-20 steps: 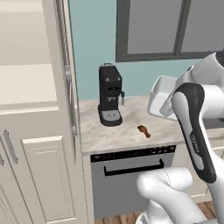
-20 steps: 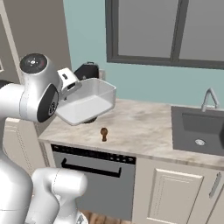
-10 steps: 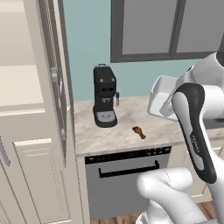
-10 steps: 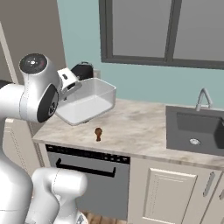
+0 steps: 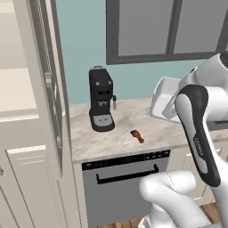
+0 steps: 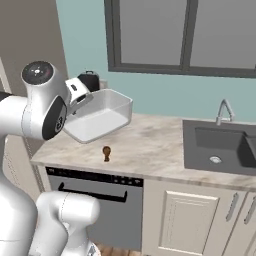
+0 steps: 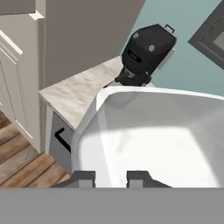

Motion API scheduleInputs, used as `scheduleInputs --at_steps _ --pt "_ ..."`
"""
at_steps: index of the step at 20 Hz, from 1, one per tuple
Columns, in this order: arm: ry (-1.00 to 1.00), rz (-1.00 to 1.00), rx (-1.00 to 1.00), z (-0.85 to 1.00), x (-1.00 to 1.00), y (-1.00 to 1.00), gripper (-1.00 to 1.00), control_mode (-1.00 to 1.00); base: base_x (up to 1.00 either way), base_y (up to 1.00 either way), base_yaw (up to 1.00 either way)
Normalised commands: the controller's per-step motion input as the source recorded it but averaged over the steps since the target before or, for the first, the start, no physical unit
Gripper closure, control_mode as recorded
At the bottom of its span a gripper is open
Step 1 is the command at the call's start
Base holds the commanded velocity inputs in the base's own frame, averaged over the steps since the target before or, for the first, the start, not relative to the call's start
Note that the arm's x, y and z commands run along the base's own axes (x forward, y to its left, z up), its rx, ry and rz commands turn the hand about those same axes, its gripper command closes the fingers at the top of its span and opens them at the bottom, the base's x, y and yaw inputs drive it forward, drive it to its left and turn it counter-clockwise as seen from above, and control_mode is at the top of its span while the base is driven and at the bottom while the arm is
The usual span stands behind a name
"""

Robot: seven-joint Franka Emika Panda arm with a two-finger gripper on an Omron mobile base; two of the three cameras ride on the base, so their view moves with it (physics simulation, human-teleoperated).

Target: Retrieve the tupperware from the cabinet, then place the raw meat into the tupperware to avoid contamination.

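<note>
Tupperware (image 6: 100, 116): white-grey, plain. Raw meat (image 6: 106, 152): reddish-brown. Cabinet (image 5: 26, 133): beige-cream, grey bar handle. Desk (image 6: 150, 150): beige marbled pattern with grey veining. Coffee machine (image 5: 101, 104): black. Wall (image 5: 80, 53): teal. Sink (image 6: 220, 150): dark grey. Floor (image 7: 22, 162): brown wood planks.

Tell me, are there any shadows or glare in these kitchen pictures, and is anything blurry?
Left base view: flat, even light, no glare, a faint shadow beside the coffee machine. Right base view: the tub in the end effector throws no visible shadow on the counter near the meat. Hand view: a grey shadow crosses the tub's inside; edges look soft.
</note>
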Motion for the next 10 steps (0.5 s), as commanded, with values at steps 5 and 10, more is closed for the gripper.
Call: scheduleInputs --at_steps 5,10 --pt "0.0 0.0 0.0 0.0 0.0 0.0 1.0 1.0 0.36 -0.07 -0.11" --pt "0.0 0.0 0.0 0.0 0.0 0.0 1.0 1.0 0.48 -0.08 -0.03"
